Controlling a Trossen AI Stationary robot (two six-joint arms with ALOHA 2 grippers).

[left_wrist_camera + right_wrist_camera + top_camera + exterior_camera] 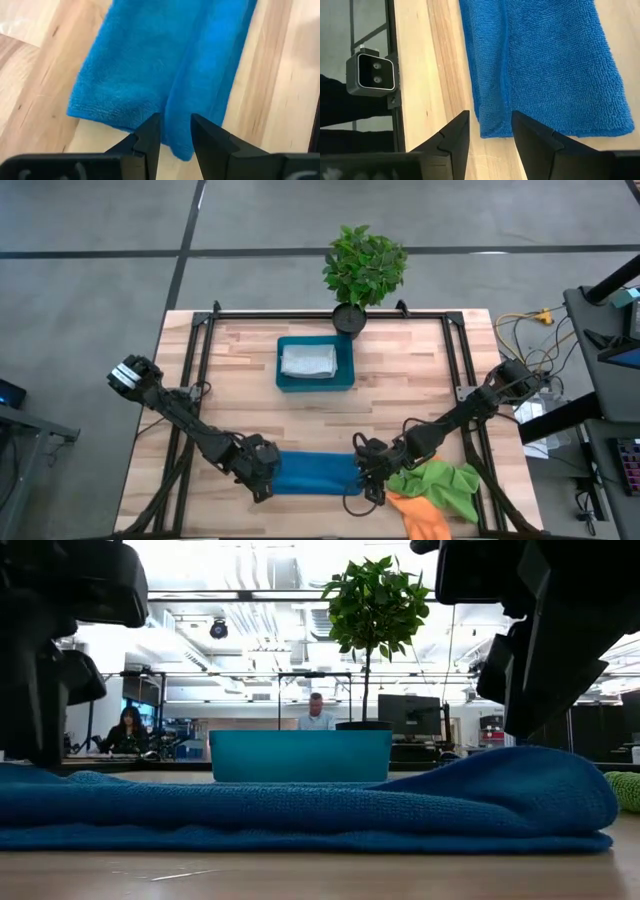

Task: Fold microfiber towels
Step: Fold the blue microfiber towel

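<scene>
The blue towel [315, 472] lies folded into a long strip at the near edge of the table [420, 370], with the left gripper [262, 478] at one short end and the right gripper [372, 483] at the other, both released and holding nothing. By my reading 1 grey-white towel [308, 360] is finished in the blue tray [284, 380]. The blue likely needs another fold, and the green towel [440, 482] and orange towel [420, 516] sit crumpled beside the right gripper, untouched.
</scene>
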